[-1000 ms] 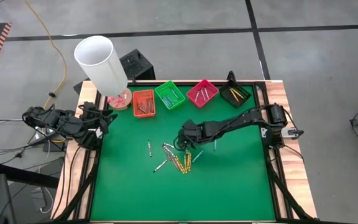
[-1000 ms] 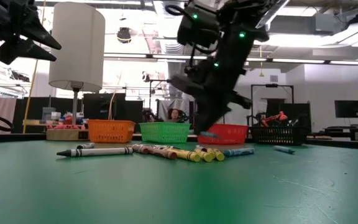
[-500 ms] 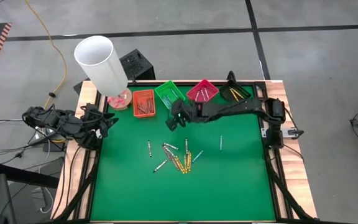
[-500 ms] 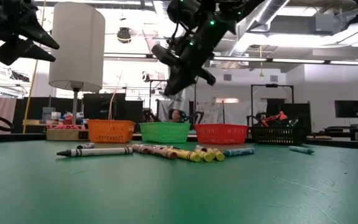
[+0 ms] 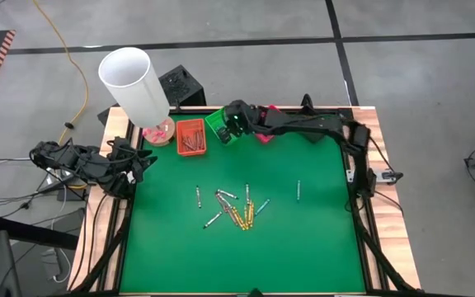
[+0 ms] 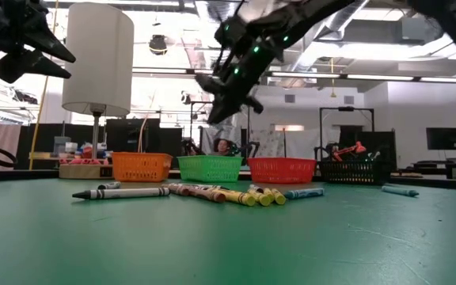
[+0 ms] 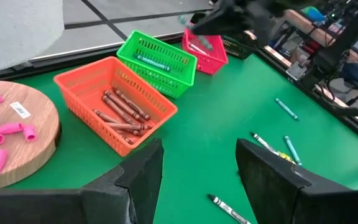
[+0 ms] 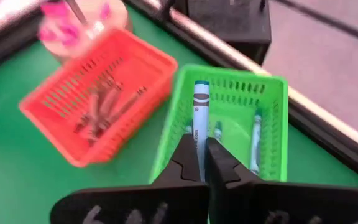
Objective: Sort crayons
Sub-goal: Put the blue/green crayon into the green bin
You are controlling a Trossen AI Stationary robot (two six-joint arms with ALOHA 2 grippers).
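Crayons on the mat: a loose cluster (image 5: 233, 208) lies mid-table on the green mat (image 5: 237, 256), yellow, greyish and blue sticks touching or just beside each other; one blue stick (image 5: 298, 190) lies well apart toward the right arm's side.
Held crayon: a blue-green crayon (image 8: 200, 118) is pinched between the closed fingers of the right gripper (image 8: 198, 163), its free end pointing over the green tray (image 8: 270, 140).
Right gripper position: raised above the green tray (image 5: 218, 124) at the far edge, arm stretched across the table.
Trays: orange tray (image 5: 190, 136) holds brownish-red crayons; green tray holds a few blue-green ones; pink tray (image 7: 207, 50) and black tray (image 5: 316, 124) sit beyond.
Left gripper: parked off the table's left edge (image 7: 194, 168), fingers spread apart, holding nothing.
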